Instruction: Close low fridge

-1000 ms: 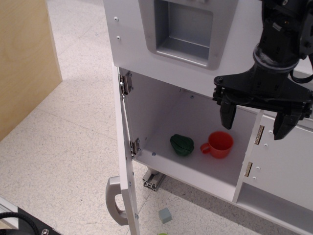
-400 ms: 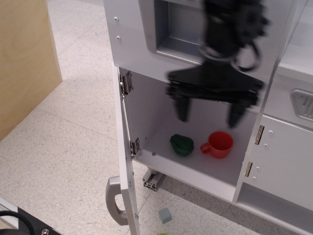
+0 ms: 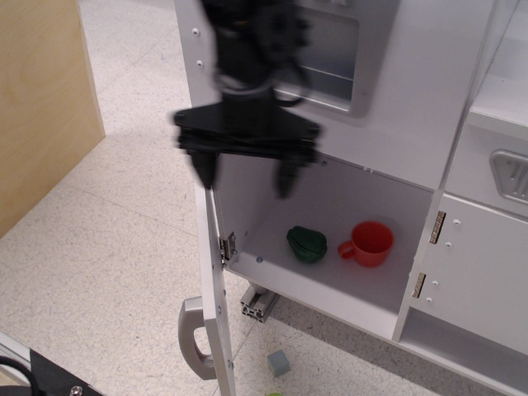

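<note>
You had one low fridge [image 3: 216, 280], door swung wide, holding one red cup [image 3: 369, 242] and one green item [image 3: 307, 244]. Your gripper [image 3: 244, 176] hung spread, empty, above the door's hinge edge.

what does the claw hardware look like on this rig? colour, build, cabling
All black. The claw has a wide flat crossbar with two short tapered fingers hanging from its ends. Above it sits a bulkier black wrist housing with a dark cable looped at its side. Motion blur hides any markings or finer detail.
</note>
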`<state>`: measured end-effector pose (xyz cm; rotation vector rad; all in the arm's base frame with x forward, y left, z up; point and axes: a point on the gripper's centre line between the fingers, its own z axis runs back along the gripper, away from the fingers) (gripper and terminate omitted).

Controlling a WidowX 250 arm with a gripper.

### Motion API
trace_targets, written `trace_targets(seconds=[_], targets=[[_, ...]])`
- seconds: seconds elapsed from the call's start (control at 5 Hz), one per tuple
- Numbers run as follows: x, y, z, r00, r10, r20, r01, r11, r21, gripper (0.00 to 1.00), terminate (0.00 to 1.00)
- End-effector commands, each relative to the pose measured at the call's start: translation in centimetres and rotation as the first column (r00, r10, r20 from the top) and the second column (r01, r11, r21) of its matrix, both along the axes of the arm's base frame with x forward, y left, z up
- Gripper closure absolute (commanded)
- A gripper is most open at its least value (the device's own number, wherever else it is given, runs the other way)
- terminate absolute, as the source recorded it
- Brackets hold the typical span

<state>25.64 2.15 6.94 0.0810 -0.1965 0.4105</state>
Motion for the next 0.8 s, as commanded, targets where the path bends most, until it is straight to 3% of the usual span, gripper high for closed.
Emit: trace_targets(seconds=[0.0,0.2,0.4,0.6], targets=[[0.3,4.3,-0.5,0.997,0.080,0.010,-0.080,0.997,0.009,0.00,0.00],[0.5,3.6,-3.5,0.994,0.109,-0.025,-0.108,0.994,0.015,0.00,0.00],[1.0,2.6,-4.8,0.991,0.137,-0.012,-0.137,0.990,-0.032,0.00,0.00],[2.0,1.3,-6.0,0.985,0.169,-0.020,-0.170,0.985,-0.041,0.00,0.00]])
